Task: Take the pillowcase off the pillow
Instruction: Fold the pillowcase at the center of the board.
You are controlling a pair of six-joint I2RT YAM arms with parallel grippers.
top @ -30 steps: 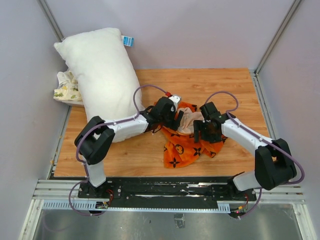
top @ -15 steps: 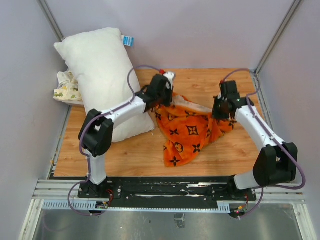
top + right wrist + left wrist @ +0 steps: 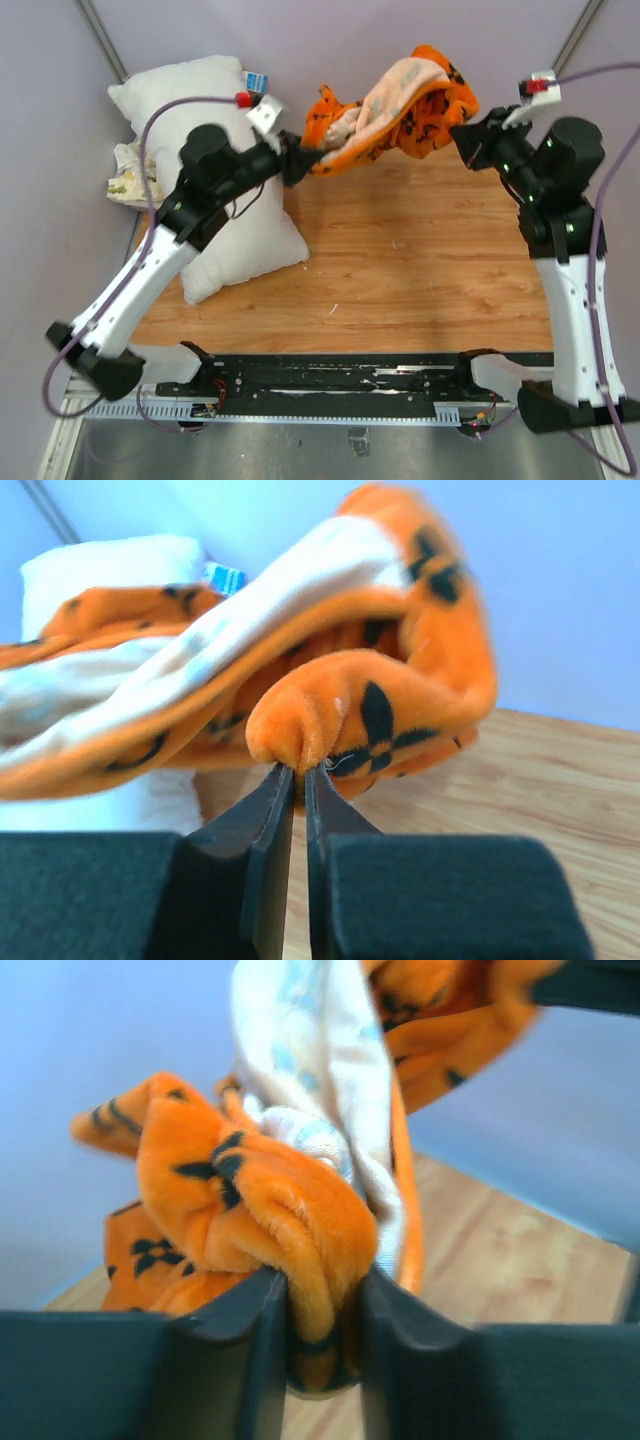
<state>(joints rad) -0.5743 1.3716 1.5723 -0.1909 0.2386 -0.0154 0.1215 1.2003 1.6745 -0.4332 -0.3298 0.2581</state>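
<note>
The orange pillowcase (image 3: 395, 110) with black motifs hangs in the air, stretched between both grippers above the far part of the table, its pale lining showing. My left gripper (image 3: 300, 160) is opening around a thick bunch of the pillowcase (image 3: 300, 1220) at its left end. My right gripper (image 3: 462, 135) is shut on a thin fold of the pillowcase (image 3: 350, 715) at its right end. The bare white pillow (image 3: 205, 130) lies at the far left, apart from the pillowcase, partly behind the left arm, and shows again as the pillow (image 3: 100, 565) in the right wrist view.
A white printed cloth (image 3: 128, 180) lies wedged between the pillow and the left wall. The wooden tabletop (image 3: 400, 270) spreads under the raised arms. Grey walls close the left, back and right sides. A black rail (image 3: 340, 375) runs along the near edge.
Both grippers closed on the pillowcase on the table, then rose and moved apart, lifting it off the wood and stretching it in the air near the back wall.
</note>
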